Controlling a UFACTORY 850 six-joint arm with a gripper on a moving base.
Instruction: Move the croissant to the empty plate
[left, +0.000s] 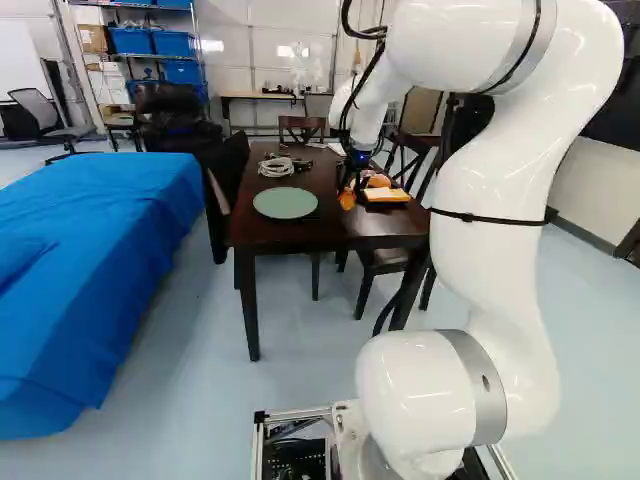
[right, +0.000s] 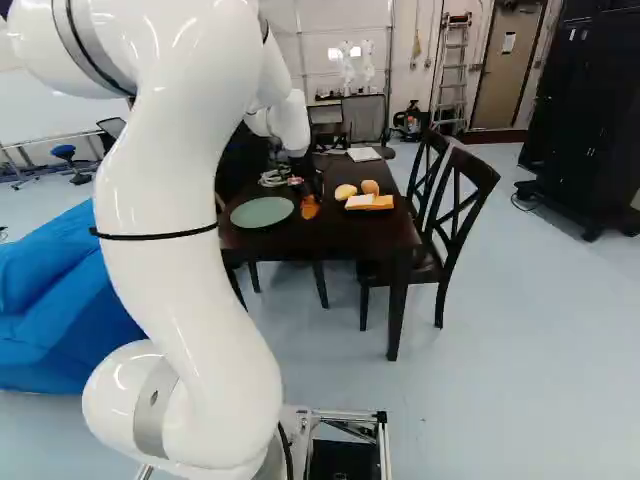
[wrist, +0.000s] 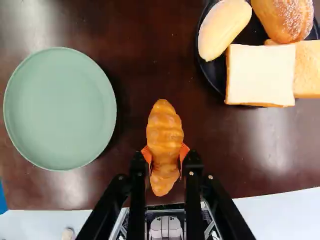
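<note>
Indoors, a green plate (wrist: 60, 109) sits on the glossy table (wrist: 145, 65) among chairs (right: 477, 168).

Glossy dark wood table (wrist: 150, 30), matt green plate (wrist: 60, 109)

A black plate (wrist: 215, 79) on the dark tabletop (wrist: 165, 65) holds a long roll (wrist: 223, 27), a dusted bun (wrist: 285, 20) beside it, and a pale bread slice (wrist: 261, 74) next to a second slice (wrist: 307, 70). A coiled cable (left: 277, 167) lies toward the tabletop's left side in the left base view, where a blue cloth (left: 110, 210) spreads at the left and blue bins (left: 172, 43) fill shelves behind. In the right base view, wooden chairs (right: 430, 268) line the tabletop's right side; farther back stand a ladder (right: 453, 75), a door (right: 510, 65) and a black cabinet (right: 590, 110).
</note>
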